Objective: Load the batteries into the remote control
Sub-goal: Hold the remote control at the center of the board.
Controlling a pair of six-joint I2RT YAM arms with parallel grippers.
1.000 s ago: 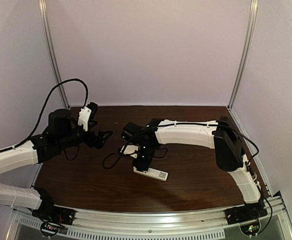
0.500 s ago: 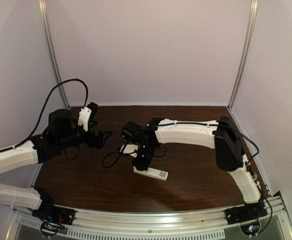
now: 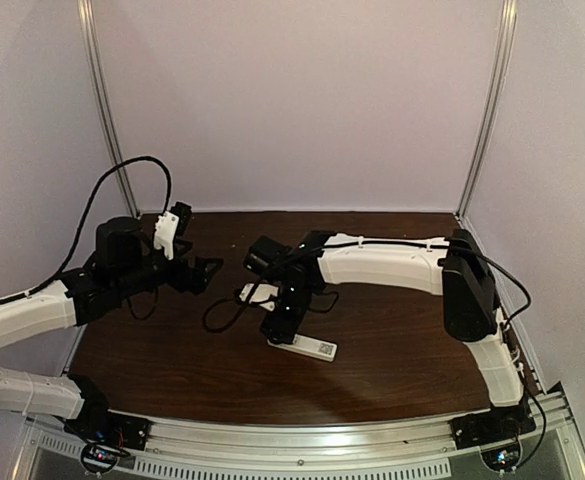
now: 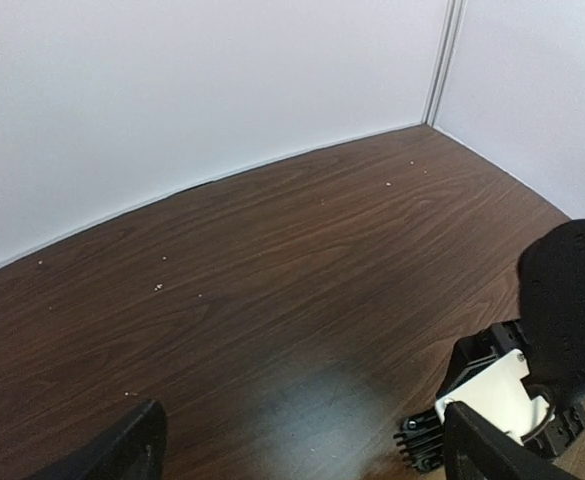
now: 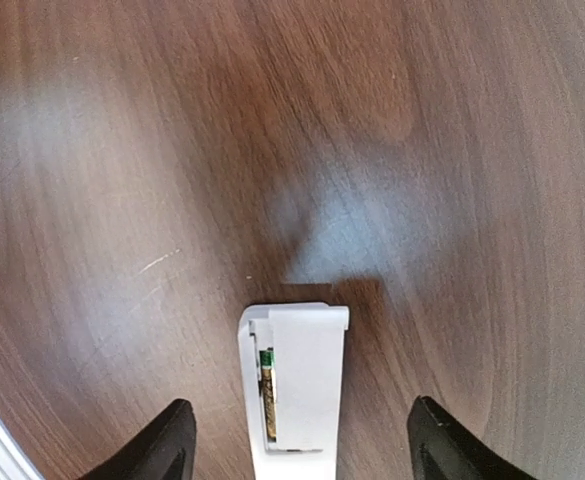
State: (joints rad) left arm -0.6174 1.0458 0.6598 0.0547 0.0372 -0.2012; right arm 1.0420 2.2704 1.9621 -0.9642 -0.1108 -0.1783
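- Opens the right tool [image 5: 300, 410] wider above the remote control [image 5: 302, 370].
- Swings the right elbow [image 3: 469, 285] slightly rightward.
- Draws the left tool [image 4: 302, 450] slightly leftward.

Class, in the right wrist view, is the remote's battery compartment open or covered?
Mostly covered. The remote control lies back-up with its cover askew over most of its bay. One battery shows along one side, and the rest of the bay is hidden.

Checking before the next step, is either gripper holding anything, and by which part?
Nothing is held. The right gripper is open astride the remote control, clear of its sides; the left gripper is open and empty.
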